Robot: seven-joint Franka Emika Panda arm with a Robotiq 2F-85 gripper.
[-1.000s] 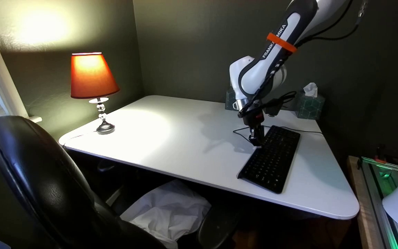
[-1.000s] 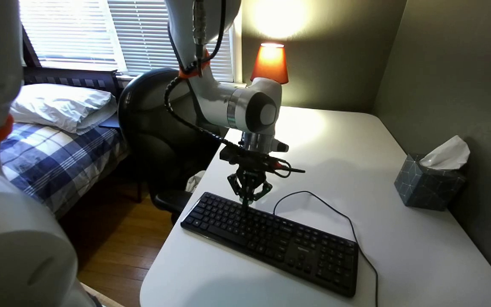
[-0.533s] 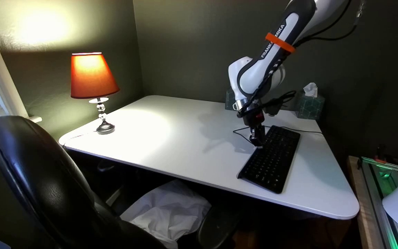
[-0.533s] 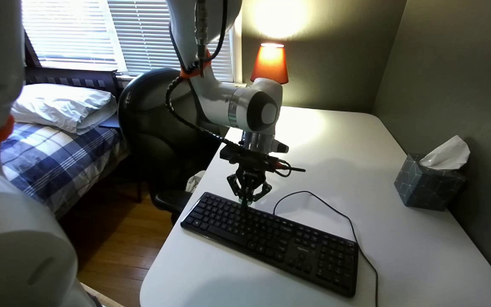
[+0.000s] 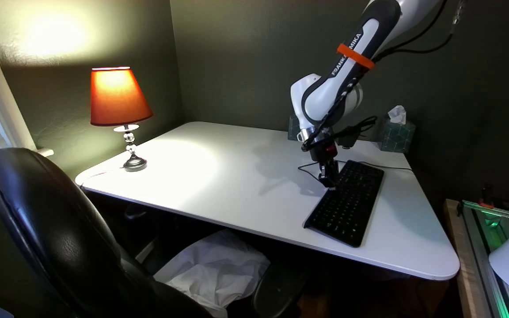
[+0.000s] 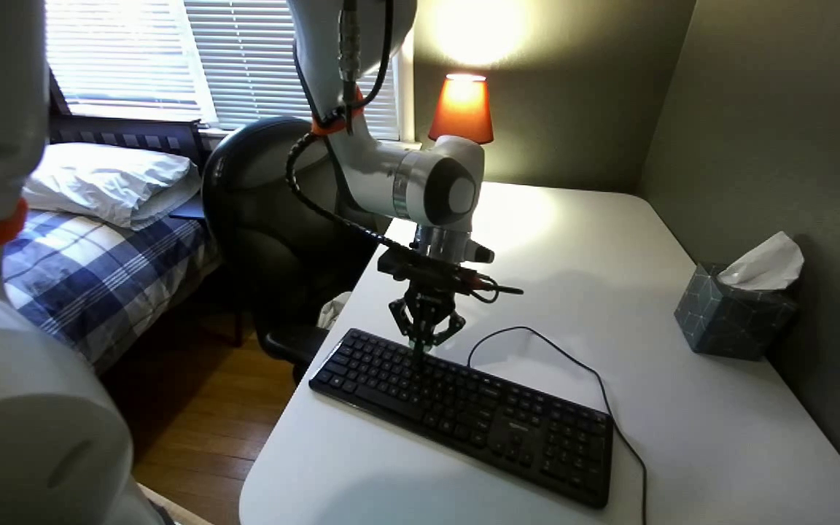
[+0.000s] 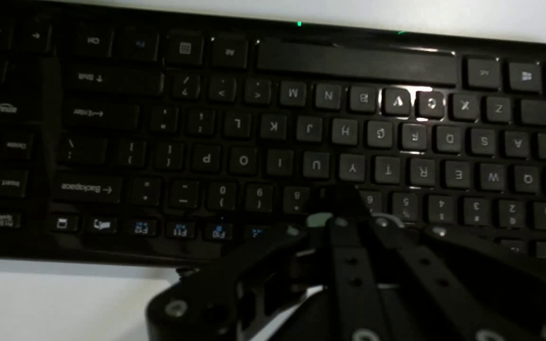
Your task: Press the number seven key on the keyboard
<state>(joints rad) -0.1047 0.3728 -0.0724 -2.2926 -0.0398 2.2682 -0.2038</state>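
Note:
The black keyboard (image 5: 347, 205) lies flat on the white table. It also shows in an exterior view (image 6: 464, 415), and its letters stand upside down in the wrist view (image 7: 273, 125). My gripper (image 6: 418, 354) points down over the keyboard's far long edge, fingers together; it also shows in an exterior view (image 5: 330, 183). In the wrist view the dark fingertips (image 7: 341, 198) cover most of the seven key (image 7: 322, 192), between the eight key (image 7: 296, 199) and the six key (image 7: 371, 201). The tips are at or just above the keys; contact cannot be told. Nothing is seen held.
The keyboard cable (image 6: 595, 372) curls behind the keyboard on the white table (image 6: 558, 233). A tissue box (image 6: 733, 317) stands at the table's wall side. A lamp (image 5: 119, 99) stands at the far end. A black chair (image 5: 51, 229) is at the table's edge.
The arm has shifted very slightly but the gripper has stayed in place over the keyboard. The fingers stay together. The keyboard has not moved.

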